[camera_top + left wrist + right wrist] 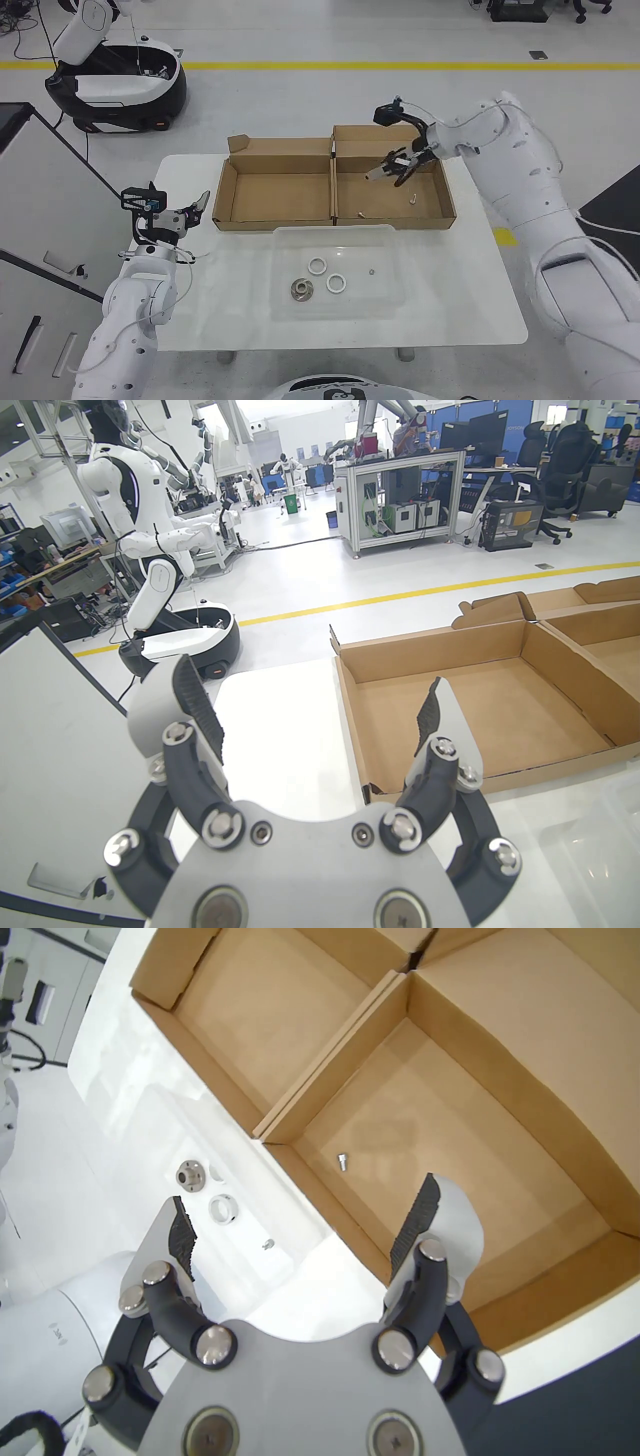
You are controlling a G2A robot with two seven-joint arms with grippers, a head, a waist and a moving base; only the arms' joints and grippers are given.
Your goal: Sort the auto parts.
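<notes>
Top view: the right claw [388,172] is seen above the right cardboard box [446,208], well over its floor. Its fingers are spread wide and nothing is gripped between them. A small bolt [343,1161] lies on the floor of that box, just beyond the claw's fingertips and near the corner where the dividing wall meets the front wall. It is not touched by either finger.

The left cardboard box [272,192] is set against the right one along a shared wall, on the far side of that wall from the right claw.

A clear plastic tray [392,292] is placed on the white table [470,300] in front of both boxes, past the front wall from the right claw. The remaining parts are held in it: a metal flange [302,290], two white rings [317,266] [336,283] just beside the flange, and a small screw [372,269] a little apart from them. All of these lie well apart from both claws.

The left claw [196,208] is held over the table's edge, just beside the outer wall of the left box and pointing toward it. Its fingers are likewise opened wide, and nothing is held. The tray is seen off to one side of this claw, near but not touched.
</notes>
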